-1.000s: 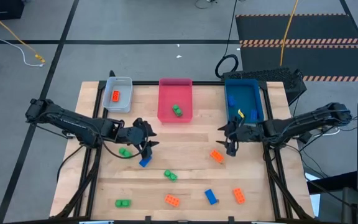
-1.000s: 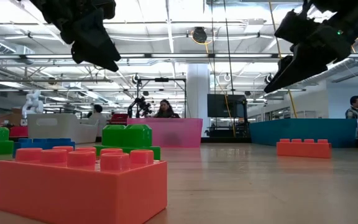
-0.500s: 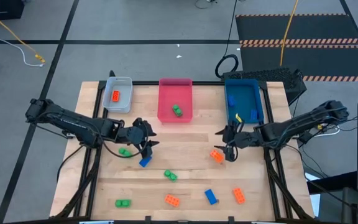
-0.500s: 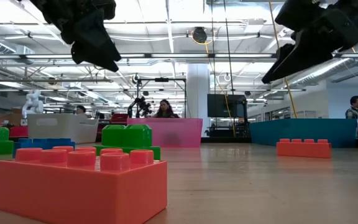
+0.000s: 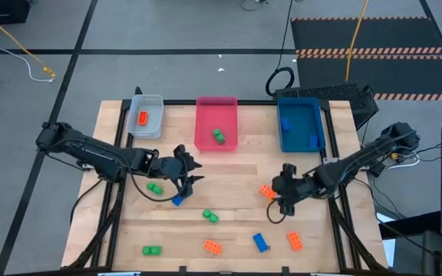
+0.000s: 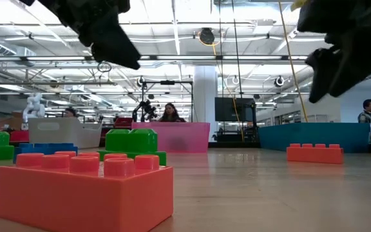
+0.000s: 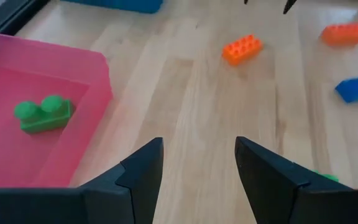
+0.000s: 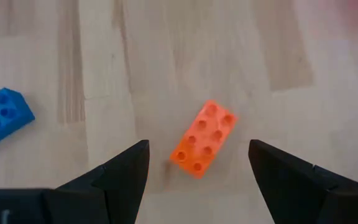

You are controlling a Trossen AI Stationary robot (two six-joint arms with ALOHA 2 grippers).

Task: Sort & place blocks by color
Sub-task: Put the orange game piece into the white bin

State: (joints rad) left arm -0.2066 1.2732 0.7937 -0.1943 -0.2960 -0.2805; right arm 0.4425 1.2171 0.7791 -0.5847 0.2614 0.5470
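Small studded blocks lie flat on the wooden table: orange (image 5: 267, 192), (image 5: 212, 246), (image 5: 294, 241), green (image 5: 155, 188), (image 5: 210, 217), (image 5: 151, 250), and blue (image 5: 179, 199), (image 5: 260, 242). Others sit in the trays: orange (image 5: 142, 118), green (image 5: 219, 136), blue (image 5: 286, 125). My right gripper (image 5: 280, 192) hangs open above the table, just right of the mid-table orange block (image 8: 204, 138); its fingers stand either side of that block without touching. My left gripper (image 5: 192, 172) hovers open above the blue block near the table's left, also seen as left gripper (image 7: 197, 177).
Three trays line the far edge: grey (image 5: 156, 100), pink (image 5: 216, 102) and blue (image 5: 299, 103). In the low view an orange block (image 6: 85, 187) fills the foreground. People sit in the room beyond the table. Bare wood lies between the pink tray and the two grippers.
My right gripper has moved from beside the blue tray toward the near edge and slightly left, ending over the mid-table orange block. My left gripper has shifted a little toward the right. No block has moved.
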